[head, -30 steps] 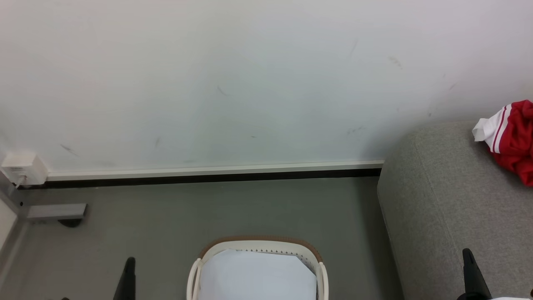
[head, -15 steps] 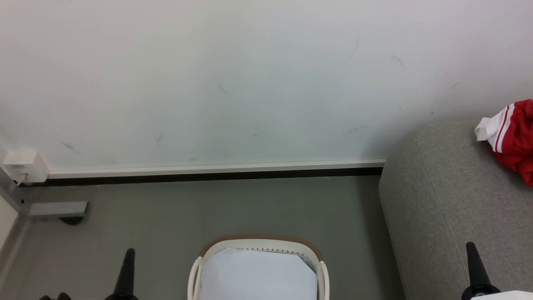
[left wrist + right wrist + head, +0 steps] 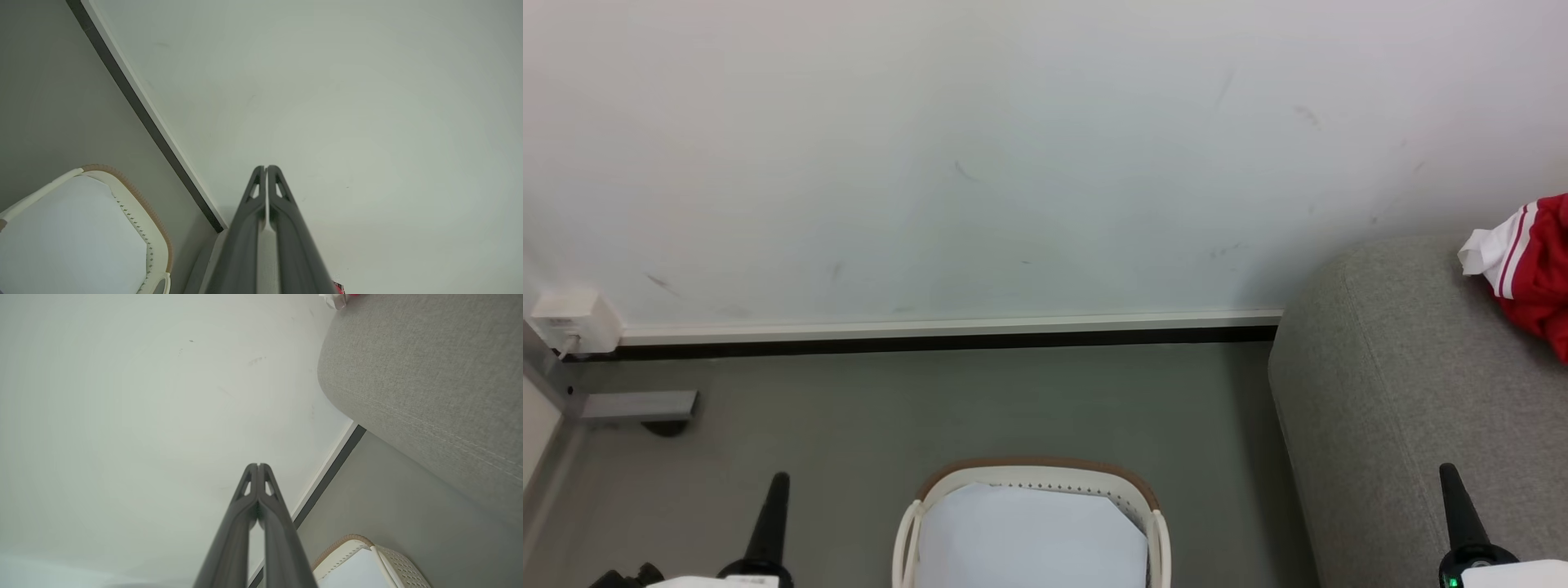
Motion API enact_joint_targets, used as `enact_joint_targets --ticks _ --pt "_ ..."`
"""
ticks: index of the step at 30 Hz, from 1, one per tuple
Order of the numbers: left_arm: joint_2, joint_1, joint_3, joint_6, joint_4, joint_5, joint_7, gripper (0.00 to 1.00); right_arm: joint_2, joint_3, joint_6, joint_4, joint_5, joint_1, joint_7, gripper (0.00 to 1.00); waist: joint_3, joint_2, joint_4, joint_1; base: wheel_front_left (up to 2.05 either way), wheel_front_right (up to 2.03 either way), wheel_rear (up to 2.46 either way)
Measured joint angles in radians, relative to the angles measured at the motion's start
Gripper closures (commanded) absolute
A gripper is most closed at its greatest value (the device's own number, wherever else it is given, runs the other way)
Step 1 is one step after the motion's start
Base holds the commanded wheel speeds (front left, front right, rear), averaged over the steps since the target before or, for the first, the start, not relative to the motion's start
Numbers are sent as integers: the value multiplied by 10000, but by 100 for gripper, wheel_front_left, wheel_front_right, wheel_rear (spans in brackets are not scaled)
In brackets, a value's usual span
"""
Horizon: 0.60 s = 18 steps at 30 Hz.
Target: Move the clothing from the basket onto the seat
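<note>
Left hand [image 3: 265, 168], viewed along its own fingers in the left wrist view, is drawn fully narrow: the two dark fingers are pressed together from the tips downward and are pointed toward a pale wall [image 3: 367, 102]. Right hand [image 3: 258, 465] is closed in the same manner, with its fingertips touching, as shown in the right wrist view. In the head view each hand is presented as a single dark tapered spike at the lower edge, the left one against the grey floor [image 3: 931, 408] and the right one against the seat [image 3: 1405, 392].

The basket [image 3: 1033, 467] is set on the floor between the two hands and is cut off by the lower edge of the head view. It is separated from the seat by a strip of floor. A flat pale sheet [image 3: 1029, 539] is laid inside it.

The clothing [image 3: 1539, 269], red with white stripes and white trim, is bunched on top of the seat at the right edge of the head view, close to the wall and well apart from the basket and both hands.

A white skirting board [image 3: 931, 327], edged below by a dark strip, is run along the foot of the wall.
</note>
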<state>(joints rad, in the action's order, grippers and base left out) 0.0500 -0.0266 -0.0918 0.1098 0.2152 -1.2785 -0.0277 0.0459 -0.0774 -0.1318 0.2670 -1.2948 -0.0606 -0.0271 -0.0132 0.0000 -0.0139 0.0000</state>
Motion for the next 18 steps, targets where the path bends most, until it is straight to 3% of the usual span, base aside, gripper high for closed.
enact_joint_targets --ticks 18 --pt "-4 -360 -90 86 117 -1430 -380 100 4 -178 0 -84 -1429 -196 -384 100 67 0 57 0 0 0 0"
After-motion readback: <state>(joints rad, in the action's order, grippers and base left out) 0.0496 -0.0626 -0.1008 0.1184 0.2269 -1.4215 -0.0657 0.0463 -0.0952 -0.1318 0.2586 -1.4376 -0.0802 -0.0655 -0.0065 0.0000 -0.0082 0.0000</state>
